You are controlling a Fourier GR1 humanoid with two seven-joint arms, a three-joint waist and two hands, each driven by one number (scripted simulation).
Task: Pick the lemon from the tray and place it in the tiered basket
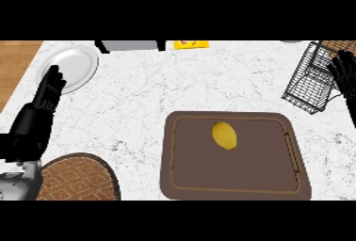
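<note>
One lemon [224, 135], one tray [195, 183]

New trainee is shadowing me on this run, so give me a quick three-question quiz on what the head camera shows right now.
1. True or false: the lemon lies on the brown tray.
2. Which hand shows beside the wire basket? A) left B) right
3. What round white thing lies by the left hand?

Key: 1. True. 2. B, the right hand. 3. A plate.
</note>
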